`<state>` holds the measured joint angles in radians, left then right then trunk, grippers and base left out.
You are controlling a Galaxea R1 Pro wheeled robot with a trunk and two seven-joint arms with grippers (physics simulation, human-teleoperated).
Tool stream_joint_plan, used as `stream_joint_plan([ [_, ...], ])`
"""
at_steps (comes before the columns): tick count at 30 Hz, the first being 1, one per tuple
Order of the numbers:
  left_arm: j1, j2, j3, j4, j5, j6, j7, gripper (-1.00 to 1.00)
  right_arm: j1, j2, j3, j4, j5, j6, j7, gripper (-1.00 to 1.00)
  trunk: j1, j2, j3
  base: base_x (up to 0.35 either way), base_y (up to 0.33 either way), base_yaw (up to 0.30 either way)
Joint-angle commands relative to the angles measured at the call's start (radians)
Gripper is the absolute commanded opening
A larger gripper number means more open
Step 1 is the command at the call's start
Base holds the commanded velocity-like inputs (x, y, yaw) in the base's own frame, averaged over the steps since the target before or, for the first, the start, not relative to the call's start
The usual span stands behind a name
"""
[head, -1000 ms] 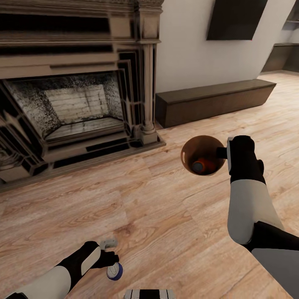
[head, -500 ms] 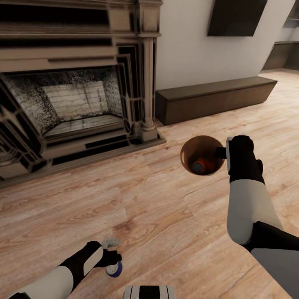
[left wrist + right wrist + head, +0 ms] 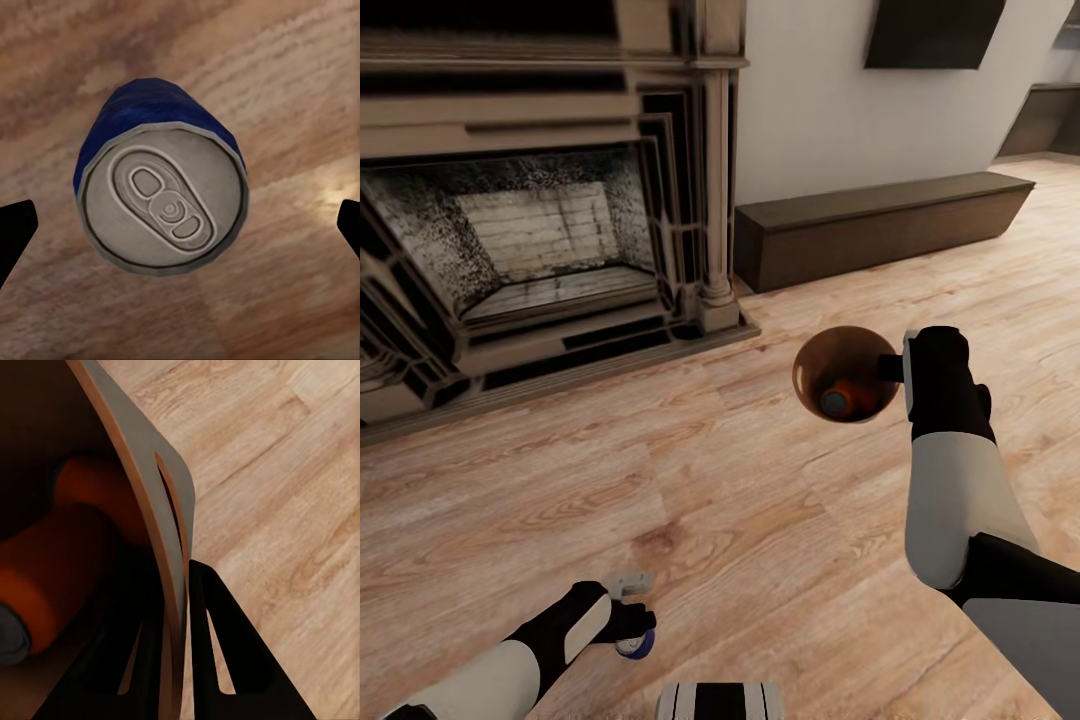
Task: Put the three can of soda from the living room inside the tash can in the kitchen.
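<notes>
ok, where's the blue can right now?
The blue can stands on the wood floor low in the head view, between the left gripper's open fingers.

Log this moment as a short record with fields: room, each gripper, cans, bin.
room: living room, wood floor, fireplace
left gripper: jaws open, spread on either side of the blue can, not touching it
blue can: upright on the floor
right gripper: jaws shut on the rim of the copper bin, holding it above the floor
bin contents: orange cans inside; count unclear
</notes>
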<state>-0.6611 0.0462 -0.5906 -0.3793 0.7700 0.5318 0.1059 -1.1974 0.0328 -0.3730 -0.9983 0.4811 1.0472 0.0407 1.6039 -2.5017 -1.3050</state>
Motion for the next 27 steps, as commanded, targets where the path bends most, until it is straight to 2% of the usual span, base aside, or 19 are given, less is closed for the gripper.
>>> stream_joint_plan([
  [1,0.000,0.000,0.000,0.000,0.000,0.000,0.000,1.00,-0.001,0.000,0.000,-0.002,-0.007,0.000,0.004,-1.00,0.000,0.000,-0.004,0.000,0.000,0.000],
  [5,0.000,0.001,0.000,0.000,0.000,0.000,0.000,1.00,-0.001,0.000,0.000,-0.002,-0.007,0.000,0.004,-1.00,0.002,-0.001,-0.019,0.000,0.000,0.000],
  [13,0.000,0.001,0.000,0.000,0.001,0.000,0.000,1.00,-0.001,-0.001,0.001,-0.002,-0.007,0.000,0.004,-1.00,0.002,-0.001,-0.019,0.000,0.000,0.000],
  [16,0.000,0.001,0.000,-0.001,0.001,0.000,0.000,1.00,0.000,-0.001,0.013,-0.002,-0.007,0.000,0.004,-1.00,0.002,-0.001,-0.019,0.000,0.000,0.000],
  [21,0.000,0.001,0.000,-0.001,0.001,0.000,0.000,1.00,0.000,-0.001,0.020,-0.002,-0.007,0.000,0.004,-1.00,0.004,-0.003,-0.039,0.000,0.000,0.000],
  [27,0.000,0.001,0.000,-0.001,0.001,0.000,0.000,1.00,0.001,-0.001,0.021,-0.002,-0.007,0.000,0.004,-1.00,0.004,-0.003,-0.039,0.000,0.000,0.000],
])
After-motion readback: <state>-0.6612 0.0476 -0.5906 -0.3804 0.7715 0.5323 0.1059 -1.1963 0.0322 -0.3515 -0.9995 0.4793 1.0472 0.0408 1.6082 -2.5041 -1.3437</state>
